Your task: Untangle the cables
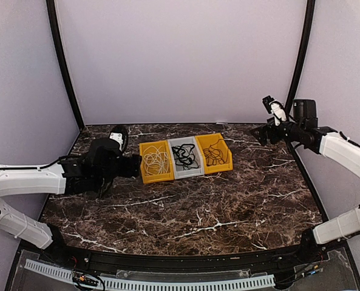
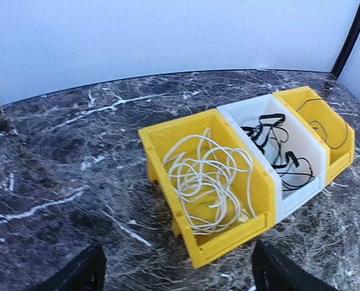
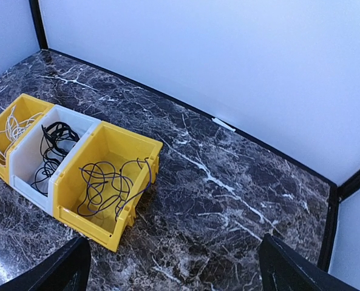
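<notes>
The white cable (image 1: 156,160) lies coiled in the left yellow bin (image 2: 228,245). The black cable (image 1: 185,156) lies in the middle white bin (image 2: 301,194). The dark brownish cable (image 1: 214,153) lies in the right yellow bin (image 3: 88,221), with one loop over the bin's right rim. My left gripper (image 1: 134,165) is open and empty, raised over the table just left of the left yellow bin. My right gripper (image 1: 258,133) is open and empty, raised to the right of the bins near the back right corner.
The three bins stand side by side at the middle back of the dark marble table (image 1: 186,212). Pale walls close the back and sides, with black corner posts (image 1: 64,66).
</notes>
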Motion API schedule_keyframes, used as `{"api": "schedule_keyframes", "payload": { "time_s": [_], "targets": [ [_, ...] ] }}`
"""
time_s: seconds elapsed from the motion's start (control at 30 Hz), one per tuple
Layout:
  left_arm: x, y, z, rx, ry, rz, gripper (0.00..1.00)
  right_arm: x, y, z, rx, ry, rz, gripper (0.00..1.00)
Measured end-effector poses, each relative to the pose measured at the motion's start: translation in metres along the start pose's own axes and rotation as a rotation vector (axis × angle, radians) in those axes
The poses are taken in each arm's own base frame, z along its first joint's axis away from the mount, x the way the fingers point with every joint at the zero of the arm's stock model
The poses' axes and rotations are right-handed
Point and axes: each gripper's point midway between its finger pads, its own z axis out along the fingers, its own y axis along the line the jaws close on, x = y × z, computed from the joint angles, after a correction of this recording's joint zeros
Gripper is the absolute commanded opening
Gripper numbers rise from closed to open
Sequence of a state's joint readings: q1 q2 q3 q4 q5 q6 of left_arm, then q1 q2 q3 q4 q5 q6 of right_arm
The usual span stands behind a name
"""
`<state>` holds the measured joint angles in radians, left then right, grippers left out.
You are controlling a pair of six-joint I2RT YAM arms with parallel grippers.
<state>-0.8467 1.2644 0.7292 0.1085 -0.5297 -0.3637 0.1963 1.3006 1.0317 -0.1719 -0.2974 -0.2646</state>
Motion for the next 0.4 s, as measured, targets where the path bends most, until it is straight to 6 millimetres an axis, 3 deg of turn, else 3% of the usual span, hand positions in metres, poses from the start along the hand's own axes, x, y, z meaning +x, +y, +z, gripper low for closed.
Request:
{"api": "schedule_keyframes", "payload": {
  "time_s": [0.13,0.27,0.4],
  "targets": [
    [-0.024,0.024,0.001,-0.078,0.007,0.036,0.99,0.018,-0.005,-0.012,0.082,0.0,0.084,0.99],
    [-0.047,0.048,0.001,-0.137,0.01,0.065,0.99,0.018,-0.017,-0.024,0.162,-0.033,0.109,0.99],
    [-0.068,0.073,-0.003,-0.179,-0.022,0.078,0.99,0.006,-0.033,-0.038,0.214,-0.087,0.124,0.99]
  ]
}}
